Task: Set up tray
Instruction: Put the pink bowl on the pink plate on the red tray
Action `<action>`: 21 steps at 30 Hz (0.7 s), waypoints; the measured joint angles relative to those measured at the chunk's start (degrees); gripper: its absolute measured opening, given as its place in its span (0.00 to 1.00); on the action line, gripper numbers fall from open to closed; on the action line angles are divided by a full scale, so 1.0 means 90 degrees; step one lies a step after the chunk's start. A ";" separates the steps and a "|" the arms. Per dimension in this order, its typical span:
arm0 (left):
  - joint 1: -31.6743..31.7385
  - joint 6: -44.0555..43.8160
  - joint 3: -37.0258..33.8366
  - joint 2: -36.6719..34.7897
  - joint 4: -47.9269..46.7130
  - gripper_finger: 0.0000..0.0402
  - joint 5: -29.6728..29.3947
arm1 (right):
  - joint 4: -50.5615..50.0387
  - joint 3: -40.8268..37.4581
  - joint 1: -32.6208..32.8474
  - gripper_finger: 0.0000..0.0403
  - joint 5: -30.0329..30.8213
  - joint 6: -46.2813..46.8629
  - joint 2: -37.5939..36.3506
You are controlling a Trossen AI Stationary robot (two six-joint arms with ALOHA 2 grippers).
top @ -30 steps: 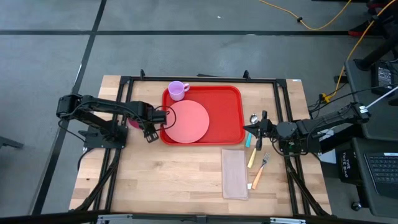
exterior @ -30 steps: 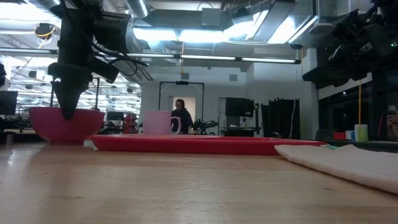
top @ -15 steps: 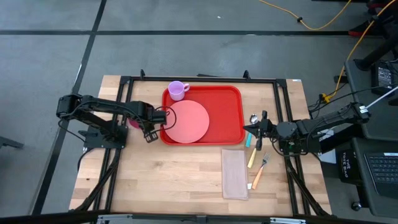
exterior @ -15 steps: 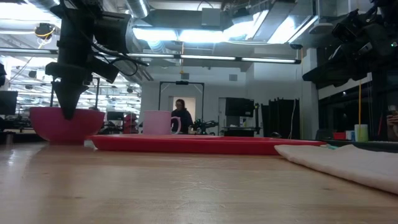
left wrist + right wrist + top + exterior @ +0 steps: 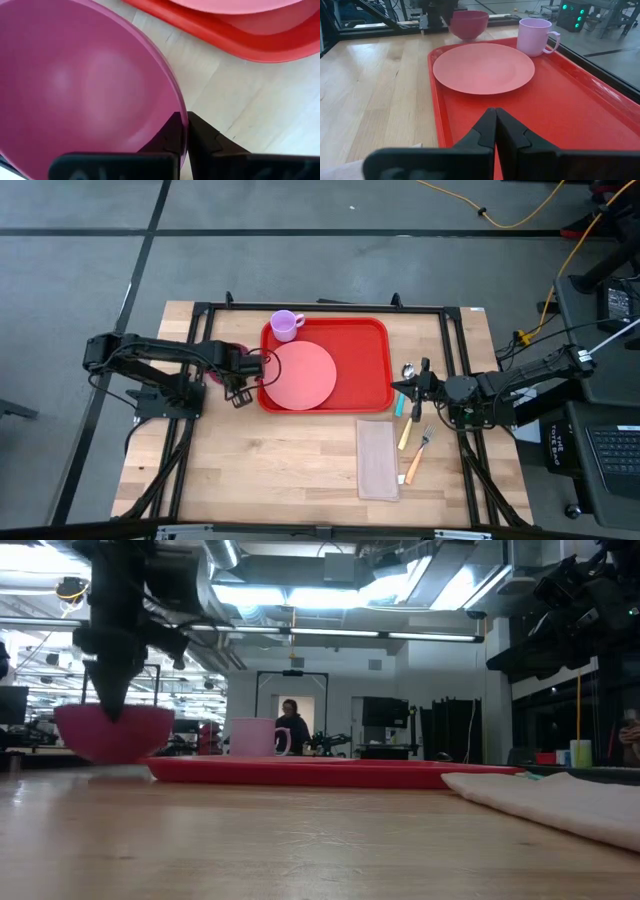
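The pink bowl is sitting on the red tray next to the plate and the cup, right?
Not quite. The pink bowl is off the red tray, lifted over the bare table beside it, its rim pinched in the left gripper. The low view shows this.

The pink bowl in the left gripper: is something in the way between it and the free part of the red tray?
Yes. The left gripper is shut on the rim of the pink bowl, left of the tray. The salmon plate fills the tray's near side and the mug stands at its corner, so the bowl must pass over them.
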 joint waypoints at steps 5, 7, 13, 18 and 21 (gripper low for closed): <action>-0.0018 -0.0068 0.0453 -0.0296 -0.0140 0.01 -0.0254 | 0.0000 -0.0001 0.0001 0.02 0.0002 0.0000 -0.0002; -0.0018 -0.0072 0.0680 -0.0356 -0.0139 0.01 -0.0374 | 0.0001 0.0001 0.0002 0.02 0.0002 0.0000 -0.0002; -0.0018 0.0134 0.1253 -0.0367 -0.0068 0.01 -0.0444 | 0.0000 0.0000 0.0002 0.02 0.0002 0.0000 -0.0001; -0.0006 0.0465 0.1601 -0.0195 0.0125 0.01 -0.0428 | 0.0001 -0.0002 0.0001 0.02 0.0002 0.0000 -0.0001; -0.0006 0.0687 0.1885 0.0173 0.0107 0.01 -0.0313 | 0.0008 0.0001 0.0001 0.02 0.0011 0.0005 0.0000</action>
